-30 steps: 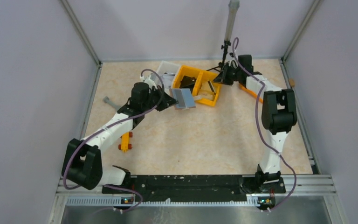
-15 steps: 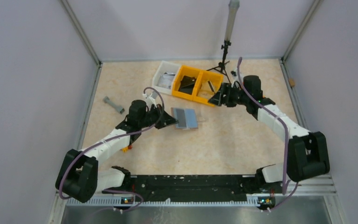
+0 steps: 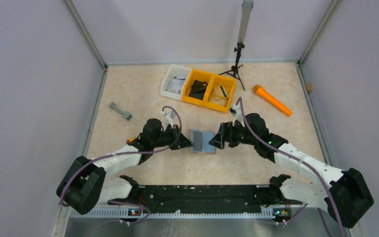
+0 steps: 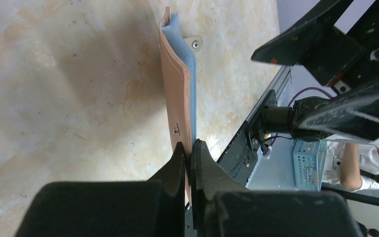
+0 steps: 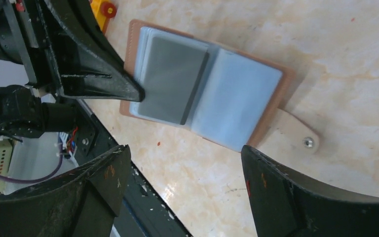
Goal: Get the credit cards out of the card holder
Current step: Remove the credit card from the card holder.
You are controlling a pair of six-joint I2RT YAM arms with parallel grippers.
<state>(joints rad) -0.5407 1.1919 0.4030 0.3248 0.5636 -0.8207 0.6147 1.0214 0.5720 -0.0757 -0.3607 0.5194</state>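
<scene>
Right gripper (image 3: 216, 141) now wide beside card holder (image 3: 202, 141)

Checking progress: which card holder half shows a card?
The card holder half in the left gripper: a grey card lies there; the tab-side half is plain blue.

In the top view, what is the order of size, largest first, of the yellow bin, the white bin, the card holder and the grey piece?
1. yellow bin
2. white bin and card holder: too alike to rank
3. grey piece, clearly smallest
</scene>
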